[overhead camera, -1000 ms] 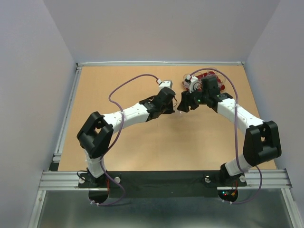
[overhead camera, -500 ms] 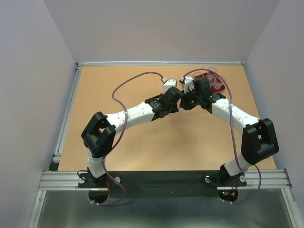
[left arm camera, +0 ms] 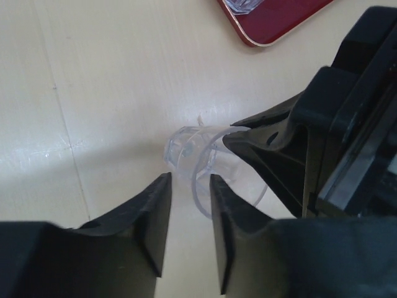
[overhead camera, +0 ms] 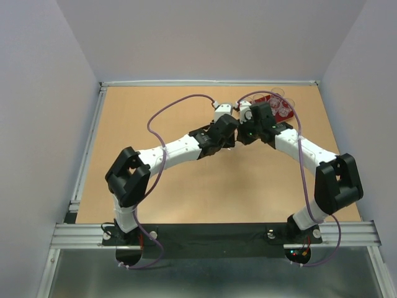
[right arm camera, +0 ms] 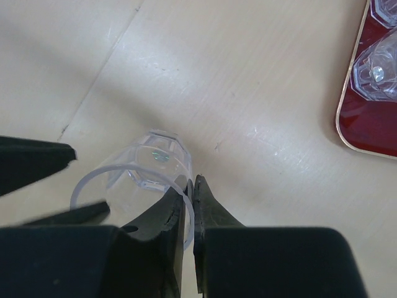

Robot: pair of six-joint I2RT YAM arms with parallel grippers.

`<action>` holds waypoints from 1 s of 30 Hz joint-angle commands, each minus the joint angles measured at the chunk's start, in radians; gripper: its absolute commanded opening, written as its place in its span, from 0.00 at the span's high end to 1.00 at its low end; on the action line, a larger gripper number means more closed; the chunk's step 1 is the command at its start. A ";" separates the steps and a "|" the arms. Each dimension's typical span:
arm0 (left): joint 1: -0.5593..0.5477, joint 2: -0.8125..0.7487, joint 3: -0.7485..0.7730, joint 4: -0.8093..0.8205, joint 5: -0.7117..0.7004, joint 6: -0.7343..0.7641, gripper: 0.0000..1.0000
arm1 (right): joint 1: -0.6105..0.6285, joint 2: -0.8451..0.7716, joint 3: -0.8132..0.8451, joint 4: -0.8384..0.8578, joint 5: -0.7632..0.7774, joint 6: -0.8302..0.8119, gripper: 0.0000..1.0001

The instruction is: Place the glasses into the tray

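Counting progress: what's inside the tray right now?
Two glasses stand in the tray near its rim. The rest lies outside the right wrist view, and the right arm covers part of it from above.

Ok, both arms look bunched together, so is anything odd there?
One glass is outside the tray: the right gripper pinches its wall while the left gripper, open, crowds it. Nothing looks broken.

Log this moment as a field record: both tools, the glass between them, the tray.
right tool: shut on the glass rim
left tool: open, fingertips astride that rim; contact unclear
glass: over bare table, outside the tray
tray: dark red, at least two other glasses in it
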 commanded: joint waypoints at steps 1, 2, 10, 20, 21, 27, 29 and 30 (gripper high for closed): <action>-0.002 -0.130 -0.053 0.111 0.043 0.020 0.49 | -0.002 -0.035 0.036 0.006 -0.023 -0.026 1.00; -0.002 -0.154 -0.082 0.125 0.052 0.023 0.46 | -0.003 -0.036 0.036 0.007 -0.027 -0.023 1.00; -0.001 -0.282 -0.190 0.174 0.043 0.077 0.31 | -0.091 -0.061 0.028 0.009 -0.086 -0.010 0.99; 0.019 -0.564 -0.313 0.134 -0.196 0.348 0.05 | -0.292 -0.107 -0.044 0.142 0.006 0.109 1.00; 0.024 -0.585 -0.320 0.121 -0.235 0.374 0.03 | -0.309 -0.119 -0.054 0.162 0.041 0.123 0.99; 0.128 -0.763 -0.406 0.079 -0.270 0.529 0.01 | -0.333 -0.107 -0.097 0.270 0.236 0.282 1.00; 0.169 -0.825 -0.451 0.074 -0.296 0.578 0.01 | -0.336 -0.078 -0.090 0.285 0.296 0.318 1.00; 0.177 -0.843 -0.468 0.077 -0.309 0.598 0.01 | -0.338 -0.072 -0.088 0.291 0.310 0.324 1.00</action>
